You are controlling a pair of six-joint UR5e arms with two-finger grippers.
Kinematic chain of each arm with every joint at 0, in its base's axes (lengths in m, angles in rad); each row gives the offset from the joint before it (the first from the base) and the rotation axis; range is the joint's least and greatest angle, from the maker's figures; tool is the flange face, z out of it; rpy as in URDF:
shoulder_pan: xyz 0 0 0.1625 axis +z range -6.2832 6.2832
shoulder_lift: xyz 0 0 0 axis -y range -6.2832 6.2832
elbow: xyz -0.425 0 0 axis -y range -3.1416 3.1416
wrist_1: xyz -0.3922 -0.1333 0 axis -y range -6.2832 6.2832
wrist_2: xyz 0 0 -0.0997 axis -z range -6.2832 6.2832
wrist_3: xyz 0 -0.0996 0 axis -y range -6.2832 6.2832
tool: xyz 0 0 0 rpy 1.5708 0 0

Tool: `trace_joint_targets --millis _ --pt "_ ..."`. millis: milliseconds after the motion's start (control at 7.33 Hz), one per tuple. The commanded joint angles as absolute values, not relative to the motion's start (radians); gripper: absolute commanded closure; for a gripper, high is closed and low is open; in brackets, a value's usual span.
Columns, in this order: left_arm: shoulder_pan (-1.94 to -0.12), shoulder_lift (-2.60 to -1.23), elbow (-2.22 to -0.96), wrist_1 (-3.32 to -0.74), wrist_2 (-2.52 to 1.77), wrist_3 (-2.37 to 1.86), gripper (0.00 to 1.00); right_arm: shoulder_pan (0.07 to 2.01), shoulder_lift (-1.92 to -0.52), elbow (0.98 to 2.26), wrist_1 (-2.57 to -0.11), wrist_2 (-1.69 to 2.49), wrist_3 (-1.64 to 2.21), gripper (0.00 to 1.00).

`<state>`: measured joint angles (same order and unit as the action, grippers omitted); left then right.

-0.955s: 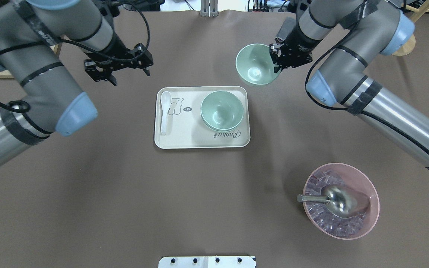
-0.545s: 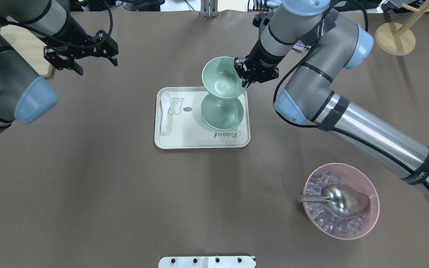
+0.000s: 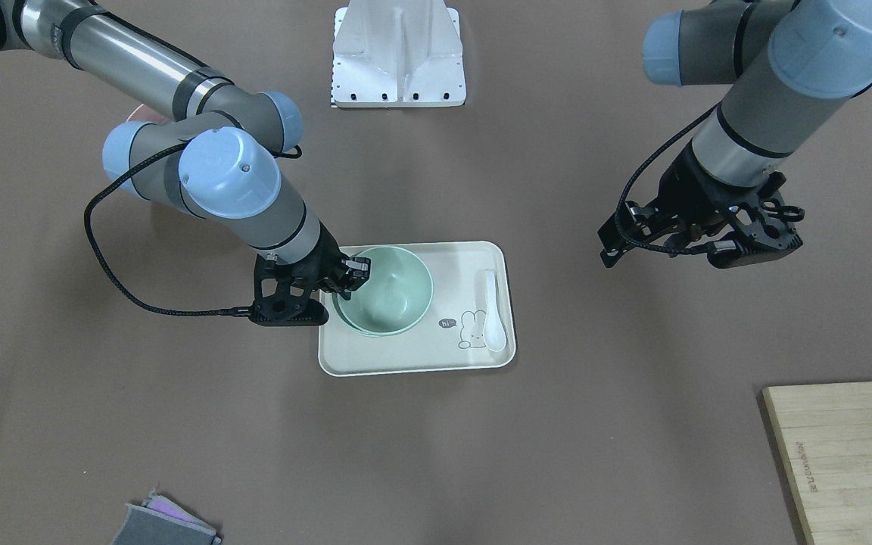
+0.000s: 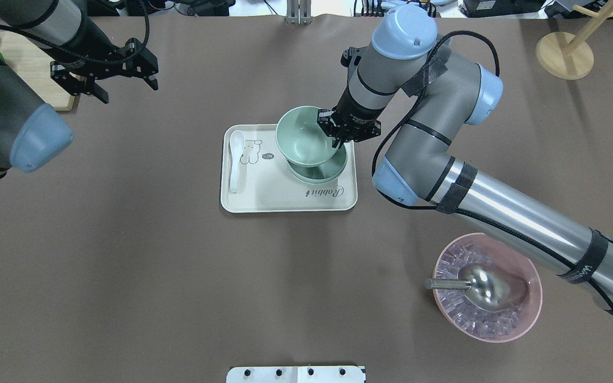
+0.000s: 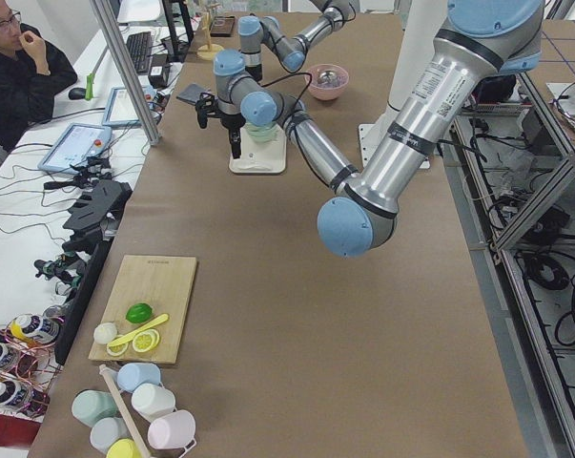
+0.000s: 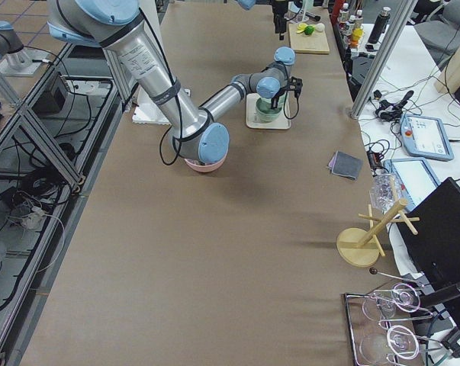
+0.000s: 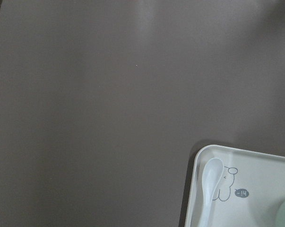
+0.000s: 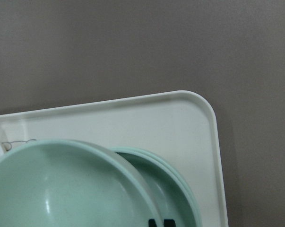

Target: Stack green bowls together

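Green bowls (image 4: 306,143) were gathered on a cream tray (image 4: 264,198) with a rabbit drawing, which lay about midway on a brown surface (image 4: 125,266). A white spoon (image 4: 235,159) lay in the tray's left part, as the robot saw it. Well away from the tray, toward the robot's right, stood a pink bowl (image 4: 536,298) of ice cubes with a metal scoop (image 4: 485,287) in it. Far from the tray on the robot's left lay a wooden board (image 5: 149,305) with a lime and lemon slices, and pastel cups (image 5: 134,415) stood past it. A seated person (image 5: 15,67) watched from a desk. Far off the tray's other end stood a wooden mug tree (image 6: 367,242).

A nested pair (image 8: 180,189) of bowls sat in the tray's right part. The third bowl (image 4: 298,139) hung over them, offset a little toward the tray's far edge; whether it touched them could not be told. The right claw (image 4: 336,141) was clenched on this bowl's rim at the side nearest the robot's right. The left claw (image 4: 128,91) was spread wide and held nothing, over bare surface off the tray's far left corner, well apart from every bowl
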<state>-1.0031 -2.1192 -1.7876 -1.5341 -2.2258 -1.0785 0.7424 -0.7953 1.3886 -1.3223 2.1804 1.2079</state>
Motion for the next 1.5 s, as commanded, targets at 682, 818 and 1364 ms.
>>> trace_joint_targets --millis 682,818,1364 --pt "-1.000 -2.123 -1.781 -1.534 -2.226 -1.081 0.02 0.765 -0.842 1.436 -1.370 2.217 1.201 1.00" --pt "-1.000 -2.123 -1.781 -1.534 -2.226 -1.081 0.02 0.764 -0.841 1.431 -1.370 2.215 1.200 1.00" --pt "-1.002 -2.123 -1.781 -1.534 -2.226 -1.081 0.02 0.738 -0.844 1.430 -1.367 2.201 1.200 1.00"
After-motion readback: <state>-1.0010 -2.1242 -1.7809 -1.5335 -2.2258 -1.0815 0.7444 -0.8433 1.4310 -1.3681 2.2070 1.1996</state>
